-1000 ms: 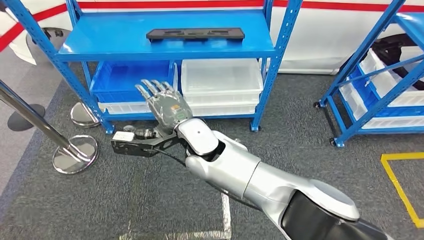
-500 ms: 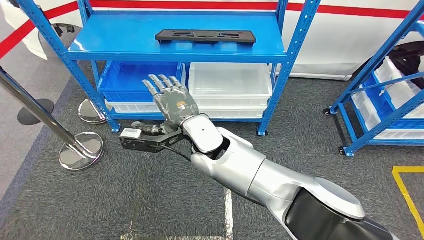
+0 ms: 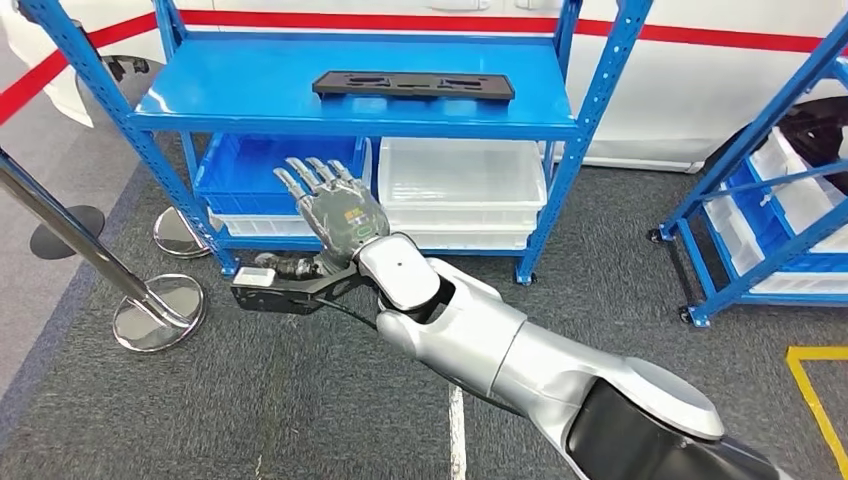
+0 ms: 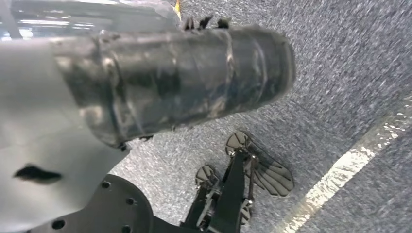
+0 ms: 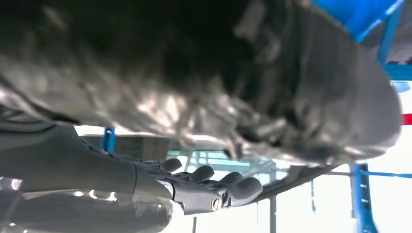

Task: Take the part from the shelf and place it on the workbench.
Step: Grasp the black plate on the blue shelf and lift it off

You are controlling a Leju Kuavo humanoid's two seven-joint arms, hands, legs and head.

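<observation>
Over the last second the whole view has slid slightly, so the camera has shifted rather than the things; the blue shelf (image 3: 350,95) now sits a little more squarely ahead. The right hand (image 3: 335,210) remains raised in front of the lower bins, its fingers (image 3: 312,176) spread and holding nothing, while the left hand (image 4: 160,87) hangs over the carpet, its fingers' state impossible to tell. The black part (image 3: 413,85) lies untouched on the top shelf, so the reach is likely yet to begin.
</observation>
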